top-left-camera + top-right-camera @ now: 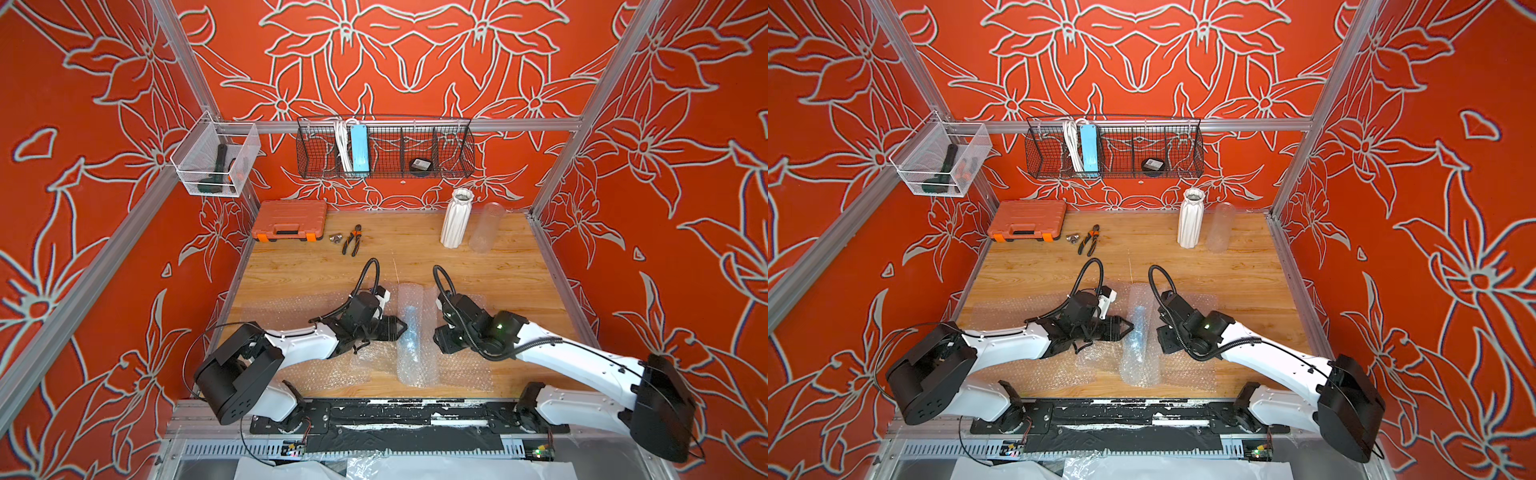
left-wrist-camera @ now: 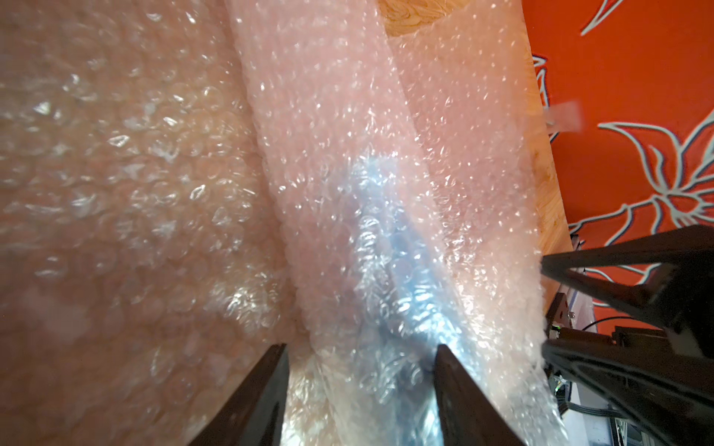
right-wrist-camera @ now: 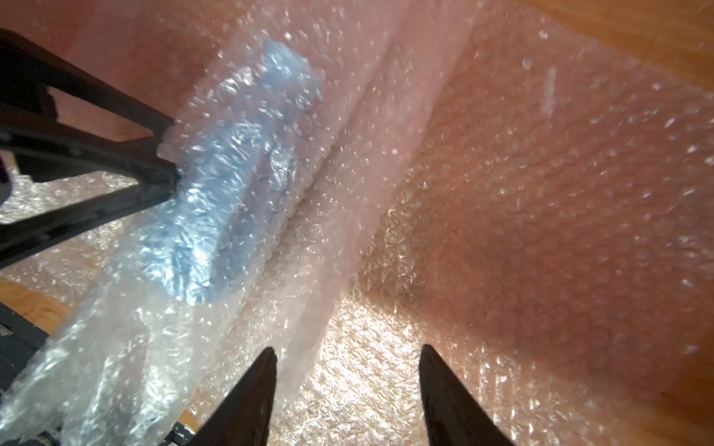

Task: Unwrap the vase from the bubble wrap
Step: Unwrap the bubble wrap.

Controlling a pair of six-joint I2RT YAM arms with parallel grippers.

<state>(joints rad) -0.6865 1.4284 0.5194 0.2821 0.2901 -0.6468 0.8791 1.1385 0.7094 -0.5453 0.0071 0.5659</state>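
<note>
The bubble wrap (image 1: 415, 365) lies as a rolled tube on the wooden tabletop (image 1: 478, 274). It is well nearer the arms than the white ribbed vase (image 1: 456, 220) standing at the back, and a little to that vase's left. Its long axis runs from the near edge toward the back wall. A blue vase (image 1: 410, 328) shows through the wrap about midway along, lying lengthwise with the tube. Flat sheets (image 1: 286, 309) of the same wrap spread out under the tube on both sides.

The left claw (image 1: 404, 328) meets the tube on the side away from the white ribbed vase. Its jaws are partly apart and its tips press into the wrap beside the blue shape. Whether they pinch a fold is not clear through the bubbles. The right claw (image 3: 347, 349) hangs on the white vase's side of the tube, with its jaws wide and nothing between them, over a flat sheet.
</note>
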